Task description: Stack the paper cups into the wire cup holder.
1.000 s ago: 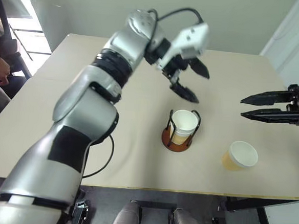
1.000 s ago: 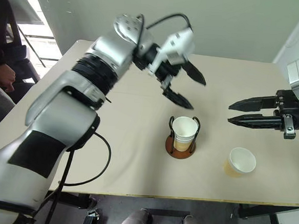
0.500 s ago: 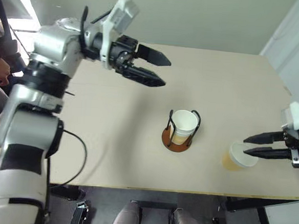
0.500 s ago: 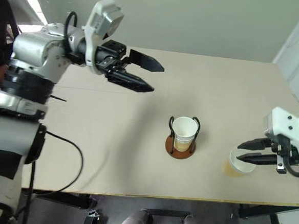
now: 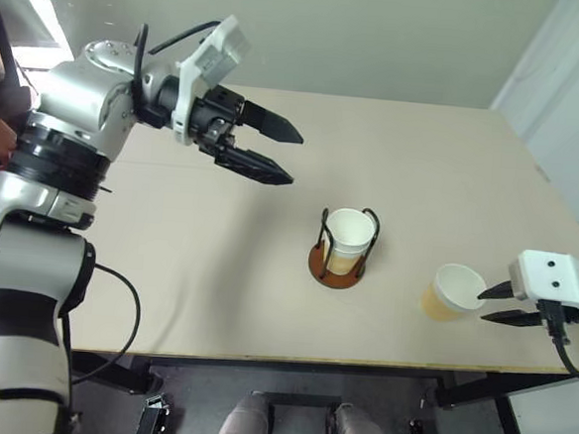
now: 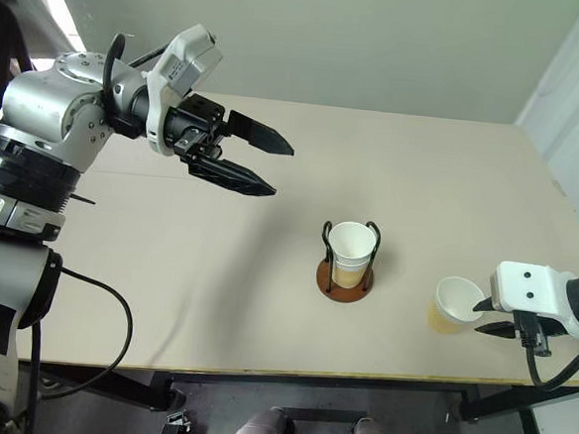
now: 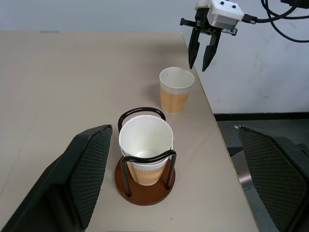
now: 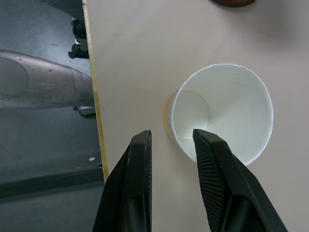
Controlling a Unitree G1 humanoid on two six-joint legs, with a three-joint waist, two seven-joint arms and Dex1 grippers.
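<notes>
The wire cup holder stands upright near the middle of the worktop, with stacked paper cups nested between its black loops. One more paper cup stands upright, apart, near the worktop's edge.

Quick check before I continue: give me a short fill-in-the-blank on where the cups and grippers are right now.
1. The stacked paper cups stand inside the ____.
2. The loose paper cup stands upright on the ____.
3. The gripper beside the loose cup's rim is the ____ gripper.
4. The left gripper hangs over the table with its jaws ____.

Missing words: wire cup holder; table; right; open
</notes>
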